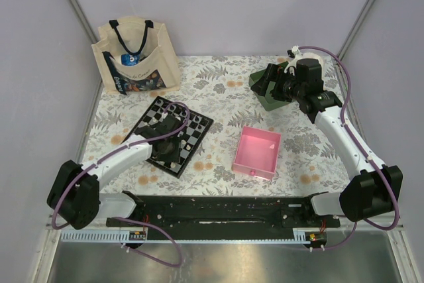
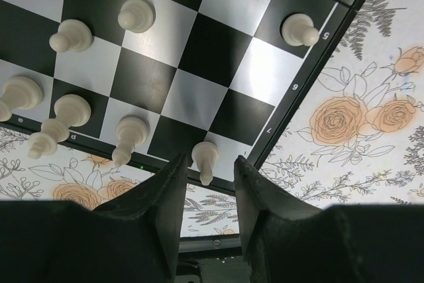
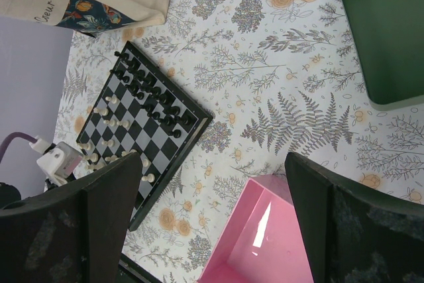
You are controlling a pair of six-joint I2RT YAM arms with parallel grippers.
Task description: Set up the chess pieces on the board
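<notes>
We had the left fingers (image 1: 164, 147) low over the board (image 1: 199, 130), which lay at an angle toward the left edge of the surface (image 1: 218, 91). In the wrist view they stood narrow on either side of a white pawn (image 2: 205, 157) on a corner square. A sliver of gap showed each side, so as far as we could tell they gripped nothing. The right fingers (image 1: 273, 85) were spread wide and empty, raised above the green tray (image 3: 384, 31) near the far right corner.

We judged the closing squeeze the main risk. If one finger met the pawn first, the pawn could tip or skid over the border onto the surface. The other white pieces (image 2: 136, 14) stood two or more squares away, but a large sideways drift of the wrist could topple several at once. Pressing down might also shove the light board and upset the black pieces (image 3: 149, 94) along its far side. The purple cable (image 1: 185, 112) looped above the board and, we thought, could brush pieces if the arm swung.
</notes>
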